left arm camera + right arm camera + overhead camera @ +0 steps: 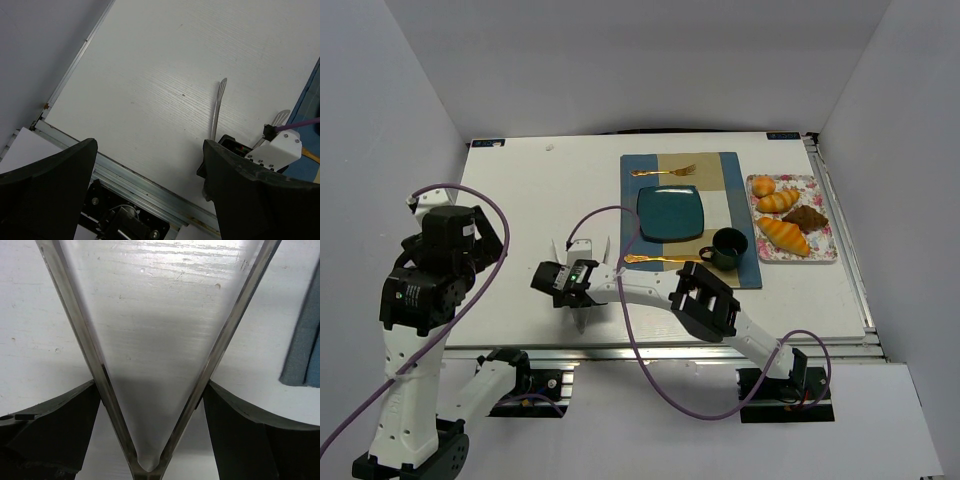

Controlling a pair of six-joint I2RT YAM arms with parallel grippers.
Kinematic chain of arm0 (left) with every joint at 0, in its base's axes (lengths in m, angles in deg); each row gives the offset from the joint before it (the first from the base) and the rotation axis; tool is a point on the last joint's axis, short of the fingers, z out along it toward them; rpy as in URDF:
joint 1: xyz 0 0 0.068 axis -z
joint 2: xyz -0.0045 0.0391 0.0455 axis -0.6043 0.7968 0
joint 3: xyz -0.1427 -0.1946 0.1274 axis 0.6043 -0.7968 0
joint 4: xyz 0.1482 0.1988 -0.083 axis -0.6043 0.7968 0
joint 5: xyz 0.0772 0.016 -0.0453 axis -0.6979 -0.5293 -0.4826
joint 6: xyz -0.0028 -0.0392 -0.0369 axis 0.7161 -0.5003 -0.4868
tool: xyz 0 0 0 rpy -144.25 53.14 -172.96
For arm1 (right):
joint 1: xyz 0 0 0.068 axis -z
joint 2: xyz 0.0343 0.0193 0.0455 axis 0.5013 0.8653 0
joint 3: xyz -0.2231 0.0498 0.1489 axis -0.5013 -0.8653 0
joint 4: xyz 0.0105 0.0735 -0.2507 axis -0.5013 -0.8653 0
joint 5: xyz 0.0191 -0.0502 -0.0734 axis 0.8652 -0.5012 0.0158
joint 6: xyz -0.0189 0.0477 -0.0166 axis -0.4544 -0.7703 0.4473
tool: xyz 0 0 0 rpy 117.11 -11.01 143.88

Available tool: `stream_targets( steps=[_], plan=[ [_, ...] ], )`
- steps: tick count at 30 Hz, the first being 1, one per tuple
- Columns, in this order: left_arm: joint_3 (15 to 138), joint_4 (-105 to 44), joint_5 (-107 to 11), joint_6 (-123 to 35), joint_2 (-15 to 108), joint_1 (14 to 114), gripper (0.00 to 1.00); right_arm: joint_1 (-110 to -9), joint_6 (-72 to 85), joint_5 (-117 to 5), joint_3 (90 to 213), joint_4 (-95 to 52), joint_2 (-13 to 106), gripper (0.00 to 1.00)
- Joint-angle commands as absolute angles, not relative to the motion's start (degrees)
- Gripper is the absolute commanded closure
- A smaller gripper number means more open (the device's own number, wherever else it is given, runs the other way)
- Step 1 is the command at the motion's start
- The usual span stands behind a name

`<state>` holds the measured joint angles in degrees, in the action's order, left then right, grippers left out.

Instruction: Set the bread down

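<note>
The bread (807,217), a small dark brown croissant, lies on the floral tray (825,250) at the right, between the golden pastries. My right gripper (582,296) is far from it at the near left of the table, closing around metal tongs (582,262) that lie low over the white table. In the right wrist view the tongs (90,350) spread in an open V between my fingers (60,425), with nothing between their tips. My left gripper (150,172) is open and empty, raised over the table's near left edge. The tongs also show in the left wrist view (218,105).
A blue placemat (740,180) holds a dark teal square plate (670,212), a gold fork (665,171), a gold utensil (660,260) and a dark green mug (728,248). Golden croissants (783,236) and a round bun (763,185) share the tray. A purple cable (620,300) loops over the right arm.
</note>
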<state>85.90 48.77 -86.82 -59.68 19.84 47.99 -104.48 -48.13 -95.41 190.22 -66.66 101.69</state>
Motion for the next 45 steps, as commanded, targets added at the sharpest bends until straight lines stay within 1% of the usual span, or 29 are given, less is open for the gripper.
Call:
stream_targets(
  steps=[1,5,6,10,15,18,21,23,30,33,35,36,38,39,40,41,42,44,45],
  plan=[
    [85.6,50.1,-86.5,-59.7,19.6,48.3,0.02,-103.4,-49.8,-96.5,188.7,-65.3,104.1,0.14],
    [85.8,49.8,-86.9,-59.4,19.9,48.3,0.02,-103.4,-49.7,-96.4,188.5,-65.8,103.6,0.22],
    [85.9,49.8,-86.9,-59.3,19.9,48.3,0.02,-103.4,-49.5,-96.2,188.5,-65.7,103.4,0.26],
    [86.6,49.1,-87.3,-59.1,20.3,48.4,0.02,-103.4,-47.7,-95.9,189.0,-65.5,101.6,0.35],
    [90.1,49.0,-90.4,-58.0,21.5,48.5,0.02,-103.4,-46.6,-98.2,189.4,-69.0,96.0,0.40],
    [94.0,49.1,-93.7,-57.5,22.8,48.6,0.02,-103.4,-43.7,-98.5,187.8,-68.8,90.2,0.42],
    [97.3,48.7,-95.8,-56.9,24.2,48.6,0.02,-103.5,-41.8,-98.3,187.6,-71.3,83.7,0.42],
    [98.9,48.1,-96.6,-56.6,25.0,48.6,0.02,-103.4,-41.1,-98.4,188.5,-73.8,81.5,0.42],
    [100.2,43.0,-97.5,-57.2,27.2,48.6,0.02,-101.7,-42.7,-100.6,188.5,-84.4,69.1,0.42],
    [100.0,41.7,-96.9,-57.6,28.5,48.6,0.02,-98.1,-44.8,-102.7,186.2,-89.2,62.3,0.42],
    [100.0,41.3,-96.1,-57.9,29.2,48.6,0.02,-93.9,-45.8,-103.7,184.9,-92.8,58.5,0.42],
    [99.7,41.1,-94.8,-57.9,29.7,48.6,0.02,-90.5,-46.2,-104.3,183.3,-93.7,54.5,0.42],
    [99.0,40.7,-93.2,-57.9,30.0,48.6,0.03,-86.7,-46.2,-105.0,181.0,-95.6,50.2,0.42],
    [98.5,40.3,-92.4,-57.9,30.0,48.6,0.04,-84.7,-44.9,-104.7,179.7,-95.7,46.1,0.42],
    [97.7,40.0,-90.9,-58.1,30.0,48.6,0.06,-80.1,-44.1,-104.4,177.2,-95.7,44.2,0.42],
    [97.4,39.8,-90.4,-58.4,30.0,48.6,0.07,-77.8,-43.6,-103.4,175.9,-95.6,42.2,0.42],
    [97.1,39.2,-90.1,-58.6,30.0,48.6,0.08,-73.2,-42.0,-102.8,174.7,-95.5,38.9,0.42],
    [96.3,38.6,-89.1,-59.1,30.0,48.6,0.08,-68.8,-39.9,-101.1,172.1,-95.5,36.4,0.42],
    [96.3,38.3,-88.8,-59.2,30.0,48.6,0.08,-64.8,-38.7,-100.3,171.4,-95.4,34.7,0.42]
  ],
)
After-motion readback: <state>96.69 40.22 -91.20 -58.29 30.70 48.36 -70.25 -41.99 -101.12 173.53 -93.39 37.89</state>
